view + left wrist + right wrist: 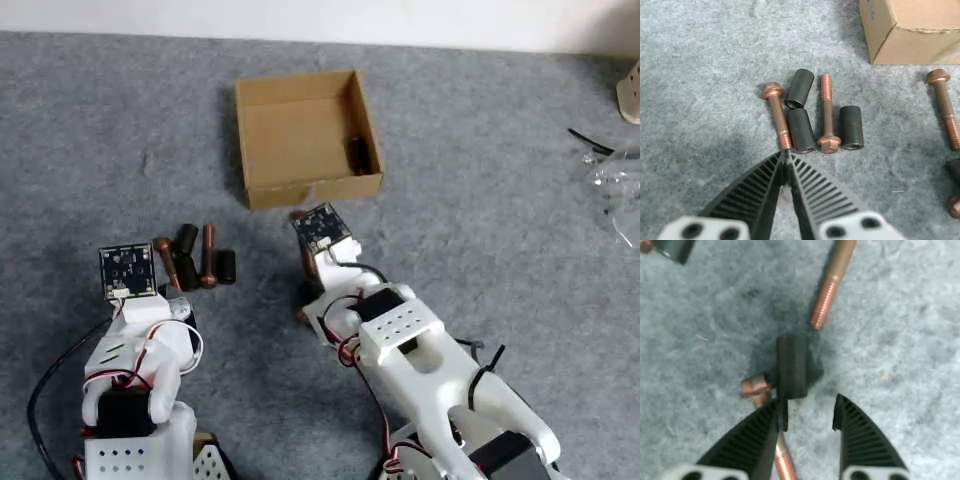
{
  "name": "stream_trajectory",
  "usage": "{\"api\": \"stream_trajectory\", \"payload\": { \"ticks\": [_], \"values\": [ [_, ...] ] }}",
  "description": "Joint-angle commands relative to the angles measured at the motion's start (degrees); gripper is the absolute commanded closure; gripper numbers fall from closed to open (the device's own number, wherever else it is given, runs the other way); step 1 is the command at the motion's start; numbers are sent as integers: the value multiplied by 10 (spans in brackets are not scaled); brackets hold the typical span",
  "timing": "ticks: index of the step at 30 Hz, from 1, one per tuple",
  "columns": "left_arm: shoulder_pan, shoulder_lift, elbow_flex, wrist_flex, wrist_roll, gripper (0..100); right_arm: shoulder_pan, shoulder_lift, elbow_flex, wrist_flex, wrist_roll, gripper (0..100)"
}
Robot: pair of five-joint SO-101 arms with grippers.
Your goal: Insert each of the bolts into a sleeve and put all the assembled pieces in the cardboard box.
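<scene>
Fingers of right gripper (810, 410) spread, holding nothing. Just ahead of the tips, seemingly touching one of them: a black sleeve (792, 367), flat on carpet (900, 340). Beside that sleeve, running back under the same finger: a bolt (756, 387). Farther ahead, a second bolt (832, 285), threads toward the gripper. Well beyond, box (315, 188) with one dark piece (358, 152) already inside.

Left gripper (786, 160) pressed shut on nothing, tips just short of a loose cluster of two bolts (777, 112) and three sleeves (801, 130).

Probably at the picking stage for another pair; no bolt seated here yet. Next: centre the open fingers over the sleeve, close without nudging the bolt alongside, lift, then line up bore with a bolt shank.
</scene>
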Motion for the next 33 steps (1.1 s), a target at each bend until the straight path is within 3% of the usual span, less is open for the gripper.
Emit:
{"api": "stream_trajectory", "payload": {
  "ticks": [1,9,13,24,33],
  "values": [
    [-1,-6,-3,-12,-3,992,2,-15,9,-58,-4,864],
    [-1,-6,-2,-12,-3,992,-51,-15,15,-73,-6,864],
    [-1,-6,-2,-12,-3,992,-52,-14,14,-73,-47,864],
    [-1,-6,13,-37,-2,992,-52,-11,-10,-86,-47,865],
    [-1,-6,13,-37,-2,992,-49,122,-61,-87,-47,865]
  ]
}}
